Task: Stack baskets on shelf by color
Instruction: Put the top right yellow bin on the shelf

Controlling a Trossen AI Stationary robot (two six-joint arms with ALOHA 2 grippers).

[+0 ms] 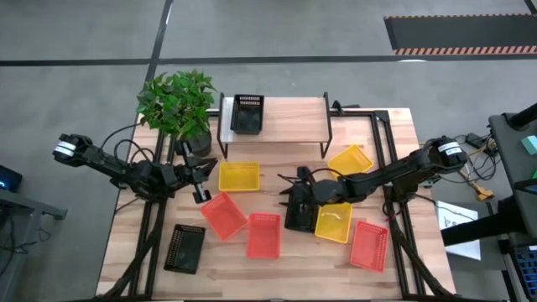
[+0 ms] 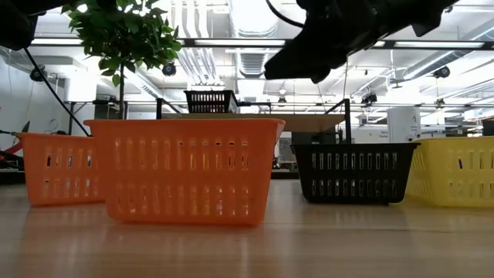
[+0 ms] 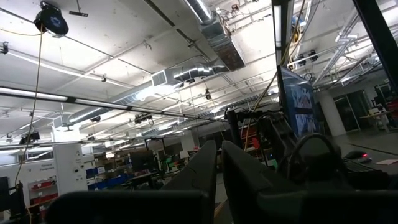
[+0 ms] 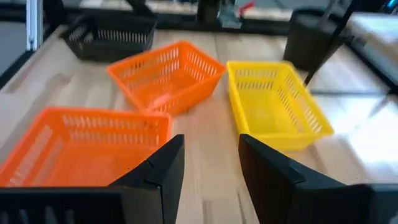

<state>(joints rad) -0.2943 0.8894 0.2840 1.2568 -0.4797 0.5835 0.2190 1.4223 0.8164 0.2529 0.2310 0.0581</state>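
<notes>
My right fingers (image 4: 208, 168) stand apart with nothing between them, hanging over the table just in front of the shelf (image 1: 273, 126), above the black basket (image 1: 297, 210) that lies beside a yellow basket (image 1: 334, 221). My left gripper (image 1: 200, 174) waits off the shelf's left front corner, near the potted plant (image 1: 178, 105); its fingers (image 3: 205, 165) sit nearly together, empty, tilted up toward the ceiling.

One black basket (image 1: 247, 113) already stands on the shelf's left part. The others are scattered in front of it: three orange, three yellow, another black one (image 1: 185, 248) far to the front left.

What worries me is crowding. The black basket touches its yellow neighbour, so I judge that coming down carelessly could catch a rim or drag both. The thin mesh walls may flex and slip in a pinch.

The table (image 1: 126, 252) is pale wooden boards, smooth. Beyond is a workshop hall with bright strip lights, exposed ducts and equipment racks.
</notes>
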